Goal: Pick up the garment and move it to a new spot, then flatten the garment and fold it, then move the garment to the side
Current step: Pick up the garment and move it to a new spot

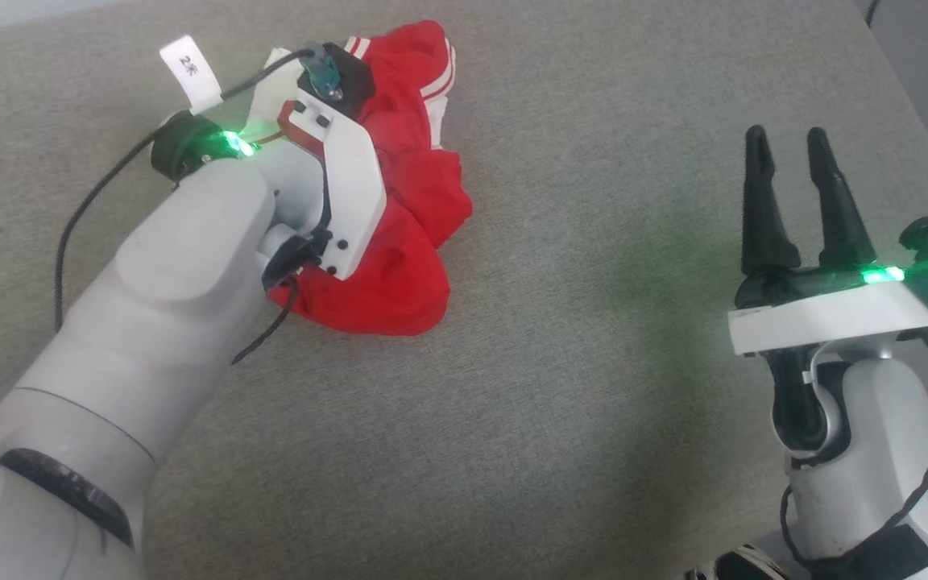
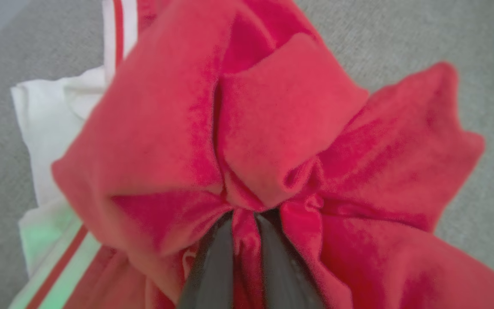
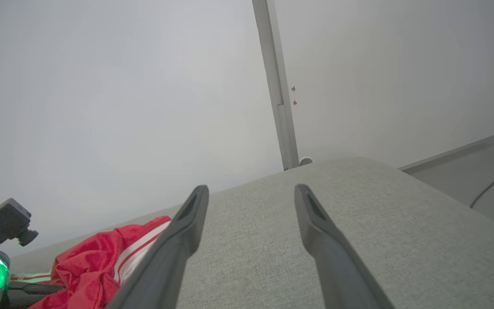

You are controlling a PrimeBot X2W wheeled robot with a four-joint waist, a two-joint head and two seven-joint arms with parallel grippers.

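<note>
**Left forearm** (image 1: 174, 266): pale, and lies over the near-left side of the garment (image 1: 408, 242). Its wrist housing covers that part of the cloth.

**Left gripper** (image 2: 243, 216): in the left wrist view both dark fingers (image 2: 212, 262) are drawn close together, with a ridge of red cloth nipped between them. Folds of the garment fan outward from that pinch. Whether the cloth is raised off its support at this point cannot be told.

**Right gripper** (image 1: 786, 141): well apart from the garment, to its right, over bare upholstery. Its fingers are spread wide, and the right wrist view shows the same.

**Garment**: bunched in a crumpled heap on the grey upholstered surface (image 1: 593, 362), with the red body uppermost. A white panel (image 2: 45, 128) shows at its left side. Red-and-white striped trim (image 1: 441, 76) shows at its far end.

**Beyond the garment**: the far edge of the surface, then a pale wall (image 3: 122, 86) carrying a vertical grey strip (image 3: 277, 86).

**Far to the garment's right**, off the surface, a dark cable (image 3: 491, 180) lies on the floor.
</note>
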